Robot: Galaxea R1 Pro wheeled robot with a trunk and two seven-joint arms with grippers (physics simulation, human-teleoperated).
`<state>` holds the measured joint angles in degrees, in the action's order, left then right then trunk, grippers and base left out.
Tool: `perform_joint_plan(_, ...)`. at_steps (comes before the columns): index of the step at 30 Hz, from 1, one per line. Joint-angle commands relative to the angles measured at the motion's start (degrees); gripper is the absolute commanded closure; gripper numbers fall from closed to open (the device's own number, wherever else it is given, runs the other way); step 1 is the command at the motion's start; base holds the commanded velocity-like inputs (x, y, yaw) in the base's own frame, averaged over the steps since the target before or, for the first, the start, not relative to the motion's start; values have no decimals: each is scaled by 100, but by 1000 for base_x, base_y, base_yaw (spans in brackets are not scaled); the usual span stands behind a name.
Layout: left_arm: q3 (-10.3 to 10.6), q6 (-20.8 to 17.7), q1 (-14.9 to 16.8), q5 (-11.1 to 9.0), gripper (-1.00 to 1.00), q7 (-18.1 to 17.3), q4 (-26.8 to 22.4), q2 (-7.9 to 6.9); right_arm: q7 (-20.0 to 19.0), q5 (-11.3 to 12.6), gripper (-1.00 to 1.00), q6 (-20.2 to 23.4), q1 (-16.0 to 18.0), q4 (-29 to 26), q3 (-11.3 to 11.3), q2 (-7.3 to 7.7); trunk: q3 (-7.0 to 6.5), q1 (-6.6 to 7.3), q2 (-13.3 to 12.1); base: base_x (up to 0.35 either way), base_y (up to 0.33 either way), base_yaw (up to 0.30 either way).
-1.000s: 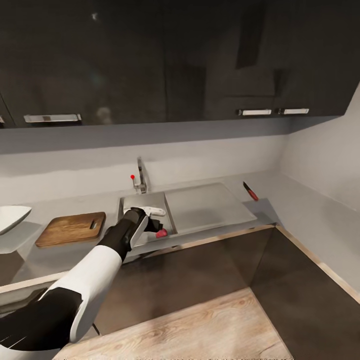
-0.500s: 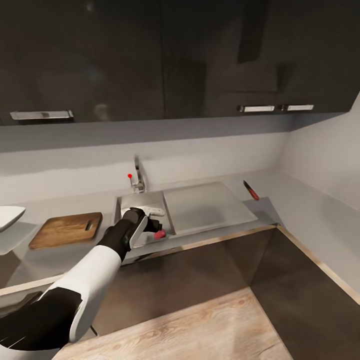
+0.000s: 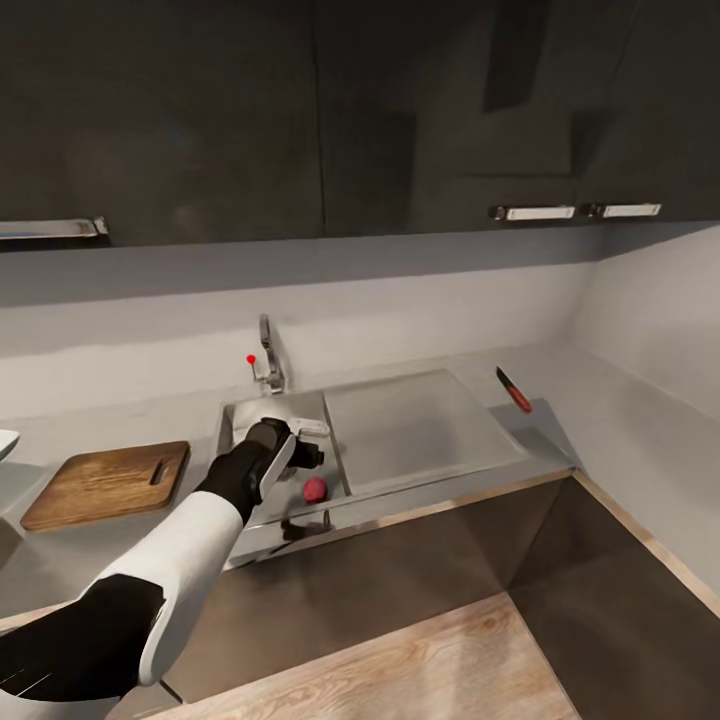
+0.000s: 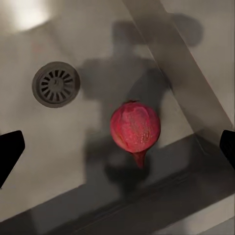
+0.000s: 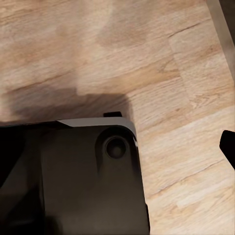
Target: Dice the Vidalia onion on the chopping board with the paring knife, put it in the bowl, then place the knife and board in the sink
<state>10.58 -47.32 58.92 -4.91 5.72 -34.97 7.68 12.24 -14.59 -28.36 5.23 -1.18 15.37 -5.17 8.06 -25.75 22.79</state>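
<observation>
Dark cabinets hang across the top of the head view, above a grey counter (image 3: 620, 440) that runs along the back wall. Mid-frame sits the sink (image 3: 283, 412), its tap behind it and drainboard to the right.

A second ago the onion (image 3: 315, 488) sat close against the left tool (image 3: 300, 468) near the basin's front wall. Now a clear gap shows between them: the onion rests alone on the basin floor, lower right of the tool. The whole scene has also spread outward a little (the camera moved, not the things). In my judgement the onion is not yet gripped, so the first step remains open.

From the left wrist view, the onion (image 4: 135, 127) lies between the two dark fingertips (image 4: 10, 152) at the frame edges, jaws wide, nothing held, with the drain (image 4: 56, 84) at upper left. The head view adds what that one lacks: the board (image 3: 107, 483) at far left and the knife (image 3: 514, 390) at right, well apart.

The right wrist view looks at wood floor (image 5: 161, 58); I cannot tell that tool's state.
</observation>
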Motion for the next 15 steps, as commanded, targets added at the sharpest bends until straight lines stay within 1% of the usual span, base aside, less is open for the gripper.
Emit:
perform_joint_plan(1, 23, -23, 4, -54, -100, 53, 17, -3, 33, -61, -100, -12, 4, 4, 36, -2, 19, -3, 13, 30, 0, 0)
perform_joint_plan(9, 23, -9, 5, -54, -100, 52, 94, 0, 33, -61, -100, -12, 4, 4, 36, -2, 77, -3, 13, 5, 0, 0)
perform_joint_plan(15, 23, 198, 4, -54, -100, 55, 248, -3, 33, -61, -100, -12, 4, 4, 36, -6, 120, -3, 13, 0, 0, 0)
